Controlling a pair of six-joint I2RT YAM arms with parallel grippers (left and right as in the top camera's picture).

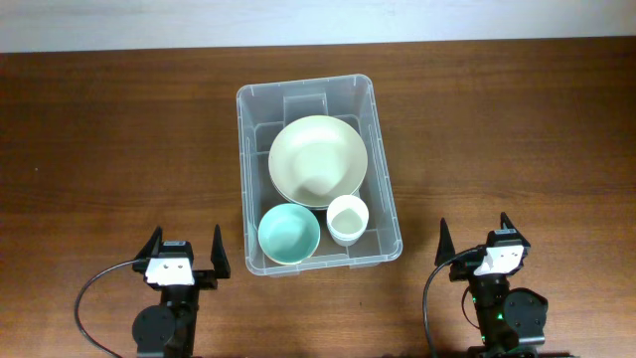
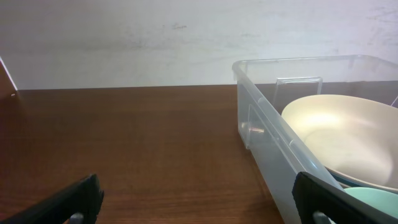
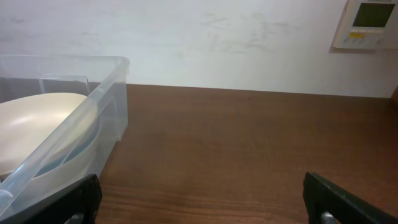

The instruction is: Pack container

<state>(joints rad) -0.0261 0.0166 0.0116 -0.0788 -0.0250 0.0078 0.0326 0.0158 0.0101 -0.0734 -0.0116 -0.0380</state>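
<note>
The clear plastic container stands mid-table. Inside it lie a large cream bowl, a smaller teal bowl and a small white cup. The container also shows in the left wrist view with the cream bowl and a sliver of the teal bowl, and in the right wrist view. My left gripper is open and empty near the front edge, left of the container. My right gripper is open and empty, right of the container.
The brown wooden table runs to a white wall at the back. A white wall control panel hangs at the far right in the right wrist view.
</note>
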